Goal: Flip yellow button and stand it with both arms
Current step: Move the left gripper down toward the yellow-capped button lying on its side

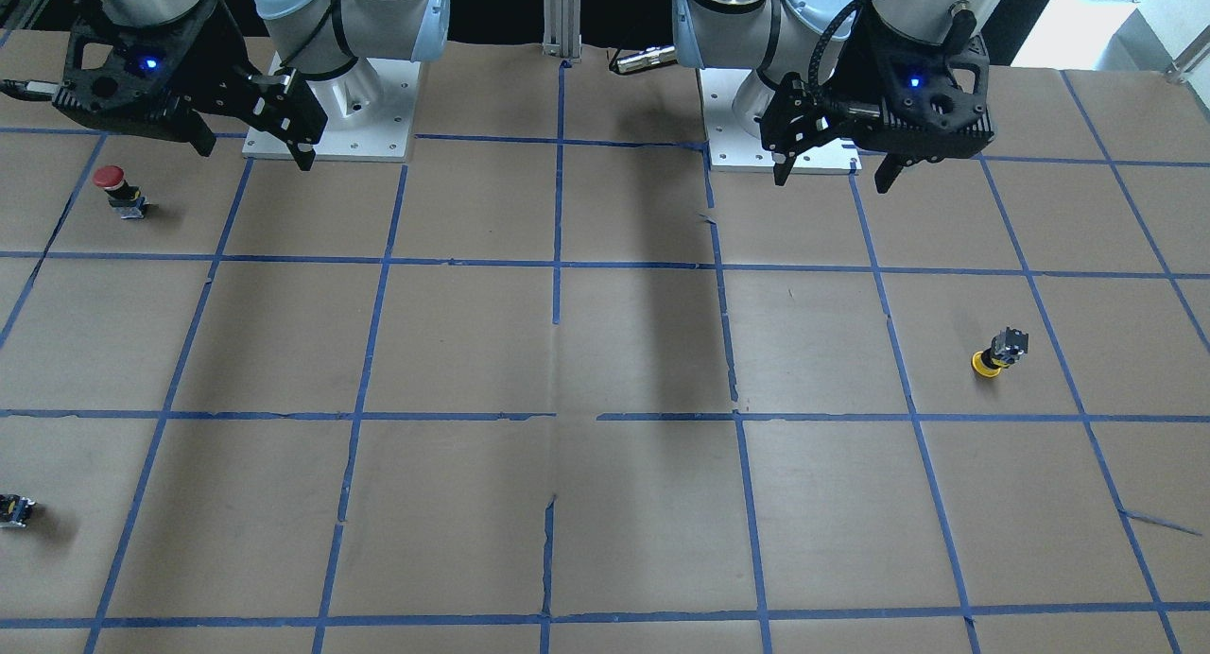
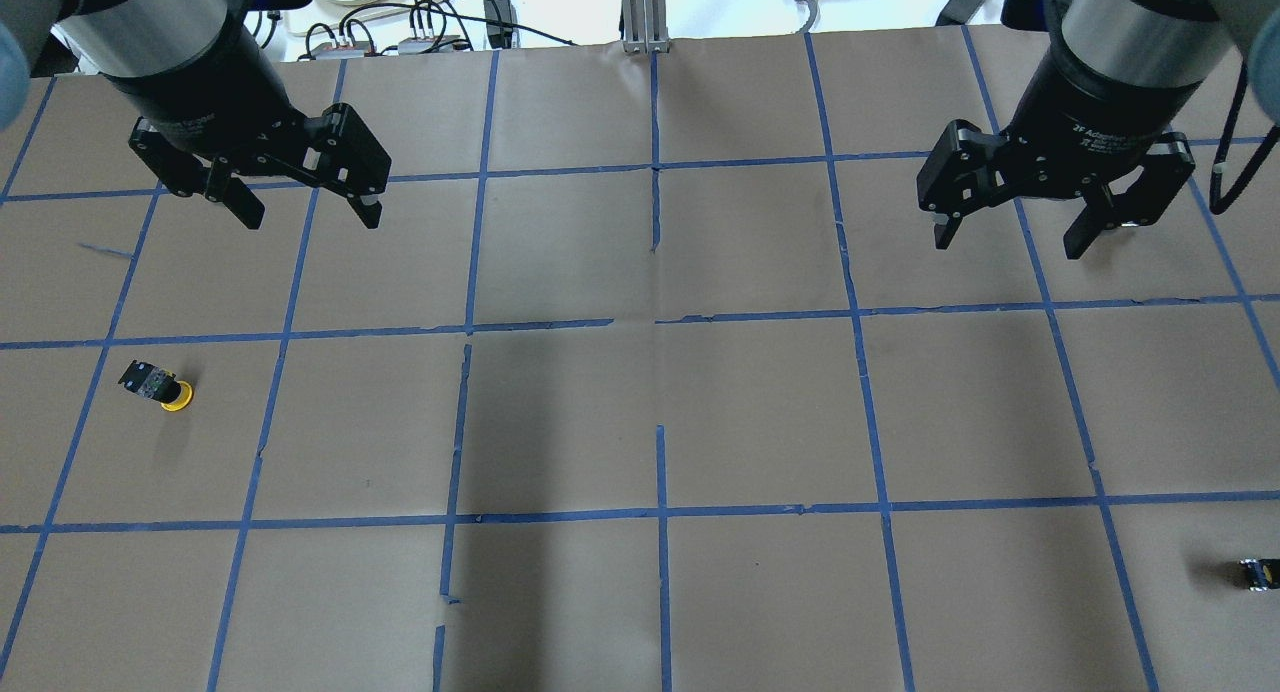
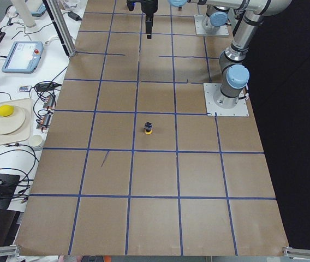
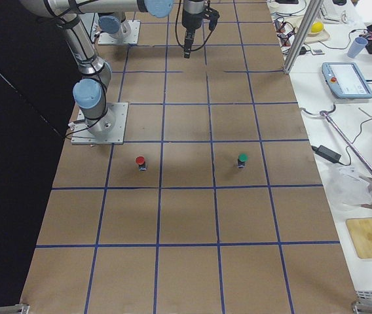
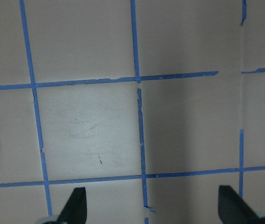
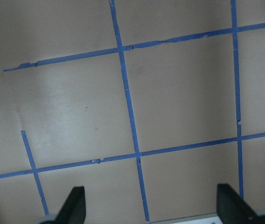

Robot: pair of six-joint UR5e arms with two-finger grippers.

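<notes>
1. The yellow button (image 2: 160, 387) is furthest left, on the brown paper table (image 2: 760, 412) and inside one square of the blue tape grid. It rests with its cap down on the paper and its black-and-grey body uppermost. It touches nothing else. In the left wrist view only a sliver of the yellow cap shows at the frame's left edge.
2. The left gripper (image 2: 310, 217) hangs above the table with its two fingers spread wide. Nothing is between them and they touch nothing. The button is well apart from it, off to its outer side. There is small white print on the collar, too fine to read.
3. The right gripper (image 2: 1008, 244) is also raised above bare paper, its fingers equally wide apart and holding nothing. The white lettering on its collar seems to begin "2F Adaptive", and the rest is too blurred to make out.
4. On the robot's right side a red-capped button (image 1: 118, 191) stands upright, cap on top. A green-capped button stands upright well in from the table's edge. Both are well clear of either gripper.
</notes>
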